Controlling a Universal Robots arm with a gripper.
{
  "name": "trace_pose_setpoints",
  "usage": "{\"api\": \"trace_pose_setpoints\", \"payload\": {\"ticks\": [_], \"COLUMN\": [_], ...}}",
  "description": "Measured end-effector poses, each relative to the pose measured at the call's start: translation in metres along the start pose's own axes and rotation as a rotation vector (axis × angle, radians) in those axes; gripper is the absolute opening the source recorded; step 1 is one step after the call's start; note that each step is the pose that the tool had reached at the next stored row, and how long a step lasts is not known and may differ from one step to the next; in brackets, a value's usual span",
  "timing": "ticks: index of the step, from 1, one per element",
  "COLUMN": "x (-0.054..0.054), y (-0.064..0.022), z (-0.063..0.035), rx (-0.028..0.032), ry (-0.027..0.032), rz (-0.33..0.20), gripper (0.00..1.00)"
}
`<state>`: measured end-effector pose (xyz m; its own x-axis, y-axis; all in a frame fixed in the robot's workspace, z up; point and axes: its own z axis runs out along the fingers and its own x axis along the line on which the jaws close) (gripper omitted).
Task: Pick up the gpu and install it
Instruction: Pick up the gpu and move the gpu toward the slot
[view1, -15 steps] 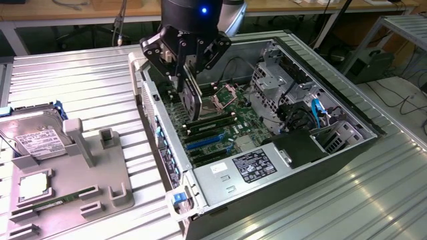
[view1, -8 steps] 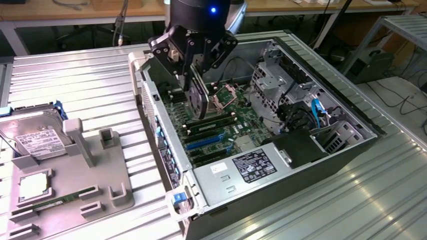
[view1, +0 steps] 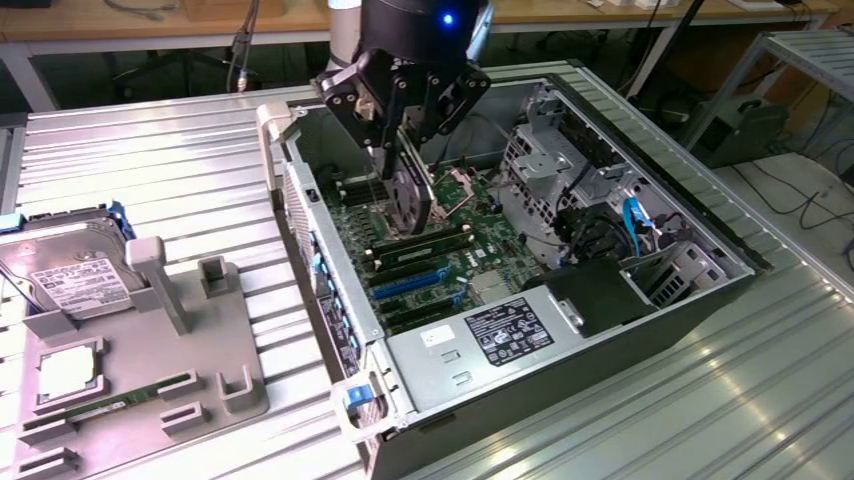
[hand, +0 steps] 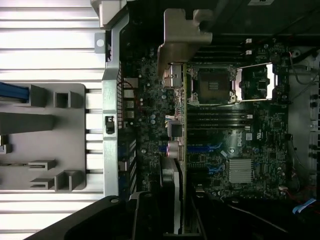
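Note:
The gpu (view1: 412, 193), a thin dark card, hangs on edge inside the open computer case (view1: 694, 225), just above the motherboard (view1: 447, 262). My gripper (view1: 400, 148) is shut on its upper edge, coming straight down from above. The wrist view has the gpu (hand: 183, 125) edge-on as a thin line, its silver bracket (hand: 183, 35) at the far end near the case's rear wall. There my gripper (hand: 178, 212) clamps the card from both sides. Below the card lie the blue expansion slots (view1: 407, 285) and the open processor socket (hand: 212, 85).
A grey fixture tray (view1: 200, 340) at the exterior view's left holds a hard drive (view1: 70, 278) and a green memory stick (view1: 127, 402). The case's rear wall (view1: 300, 210), drive cage (view1: 567, 165) and labelled power supply (view1: 507, 330) hem in the card.

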<state>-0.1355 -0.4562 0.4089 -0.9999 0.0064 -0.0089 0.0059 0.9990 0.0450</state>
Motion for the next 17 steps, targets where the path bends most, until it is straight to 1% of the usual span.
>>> {"api": "trace_pose_setpoints", "payload": {"ticks": [17], "x": [-0.023], "y": [0.0001], "z": [0.0002], "rx": [0.0], "ry": [0.0], "rz": [0.0], "gripper": [0.28]}}
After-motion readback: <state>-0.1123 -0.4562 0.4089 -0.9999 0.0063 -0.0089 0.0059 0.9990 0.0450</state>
